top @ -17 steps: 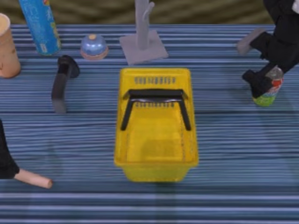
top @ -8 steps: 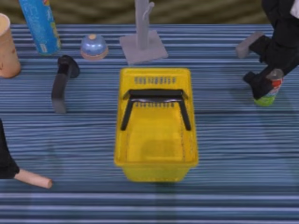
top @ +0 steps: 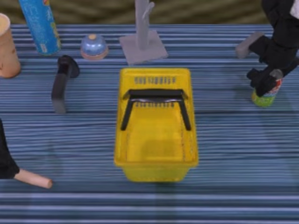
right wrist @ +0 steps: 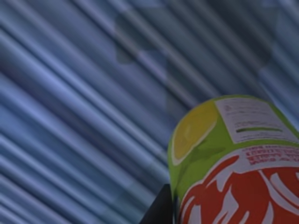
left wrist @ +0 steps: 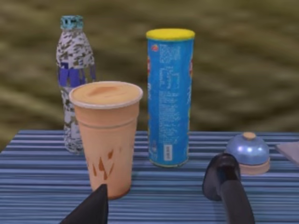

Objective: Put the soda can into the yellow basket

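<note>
Right gripper (top: 265, 84) closed around upright soda can (top: 267, 94), apparently lifted clear of the table for carrying to yellow basket (top: 155, 164) (well apart, mid-table); left arm parked.

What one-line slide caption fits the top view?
Right gripper at the soda can near the table's right edge, the yellow basket waiting empty at centre.

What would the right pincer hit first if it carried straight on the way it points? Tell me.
Probably the table. The right pincer points down around the soda can, at the table's right side, and only striped tabletop shows beyond the can; depth is unclear.
</note>
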Robot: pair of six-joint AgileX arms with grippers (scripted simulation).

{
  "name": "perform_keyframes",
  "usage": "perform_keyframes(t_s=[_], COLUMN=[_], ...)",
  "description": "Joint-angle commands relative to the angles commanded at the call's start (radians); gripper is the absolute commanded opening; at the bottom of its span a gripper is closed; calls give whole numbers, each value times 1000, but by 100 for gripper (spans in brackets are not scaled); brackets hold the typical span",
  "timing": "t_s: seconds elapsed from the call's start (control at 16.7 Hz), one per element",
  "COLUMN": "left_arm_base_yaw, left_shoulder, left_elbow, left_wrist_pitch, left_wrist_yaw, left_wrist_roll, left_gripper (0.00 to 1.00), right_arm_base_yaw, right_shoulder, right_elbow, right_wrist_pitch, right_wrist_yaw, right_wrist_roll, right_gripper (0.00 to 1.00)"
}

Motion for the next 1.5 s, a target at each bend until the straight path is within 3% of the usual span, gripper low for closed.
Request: perform_keyframes(t_s=[0.12, 0.66, 0.84, 0.96, 1.14, 1.5], left_arm_base_yaw=[0, 0, 0, 0, 0, 0], left_shoulder=[0, 0, 0, 0, 0, 0], left_elbow=[0, 0, 0, 0, 0, 0], left_wrist_pitch=[0, 0, 0, 0, 0, 0], left_wrist_yaw=[0, 0, 0, 0, 0, 0], left_wrist_roll=[0, 0, 0, 0, 0, 0], left_gripper=[100, 100, 100, 100, 100, 100], right_arm_base_yaw=[0, -3, 8, 20, 43, 102], right_shoulder=[0, -1, -11, -24, -52, -130], right_elbow=[0, 0, -24, -60, -141, -378], right_wrist_pitch=[0, 0, 62, 156, 377, 1005], right_wrist_yaw=[0, 0, -39, -96, -218, -544], right_wrist_roll=[0, 1, 18, 48, 117, 319], right_gripper=[0, 0, 0, 0, 0, 0])
